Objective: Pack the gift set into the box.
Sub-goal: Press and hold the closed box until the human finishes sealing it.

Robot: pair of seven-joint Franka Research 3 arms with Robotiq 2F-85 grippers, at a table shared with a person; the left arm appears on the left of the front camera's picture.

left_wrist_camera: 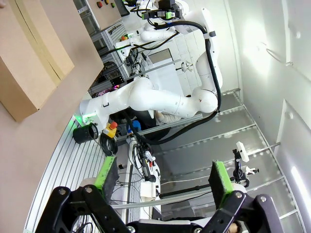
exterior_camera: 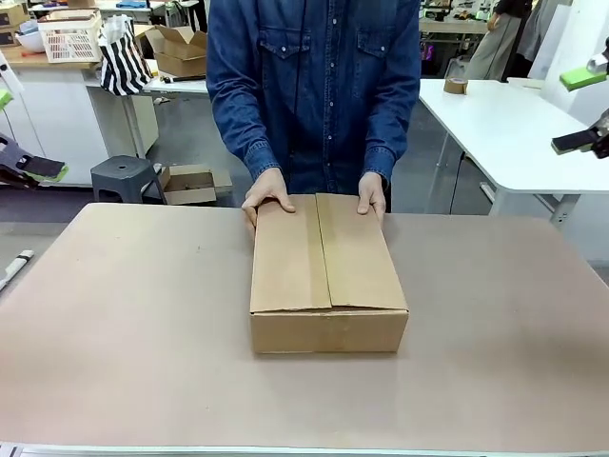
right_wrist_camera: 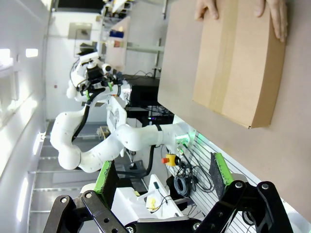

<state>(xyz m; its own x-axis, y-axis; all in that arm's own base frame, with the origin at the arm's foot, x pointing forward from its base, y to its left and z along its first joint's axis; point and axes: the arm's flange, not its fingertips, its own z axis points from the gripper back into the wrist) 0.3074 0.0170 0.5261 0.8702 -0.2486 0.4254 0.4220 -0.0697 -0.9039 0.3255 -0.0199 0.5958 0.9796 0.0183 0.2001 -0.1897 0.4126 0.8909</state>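
One box (exterior_camera: 328, 276), apparently closed, contents hidden

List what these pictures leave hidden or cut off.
1. Front view: the inside of the box, covered by its closed flaps; what it holds cannot be told.
2. Left wrist view: most of the box, cut off by the top-left edges.
3. Right wrist view: the person's hands, cut off by the top edge.
4. Front view: the left gripper and the right gripper, cut off by the side edges.

A grey stool (exterior_camera: 124, 178) stands beyond the tan tabletop (exterior_camera: 143, 333). Just right of the stool lies a small open carton (exterior_camera: 190, 184); above the stool, a striped bag (exterior_camera: 124, 59).
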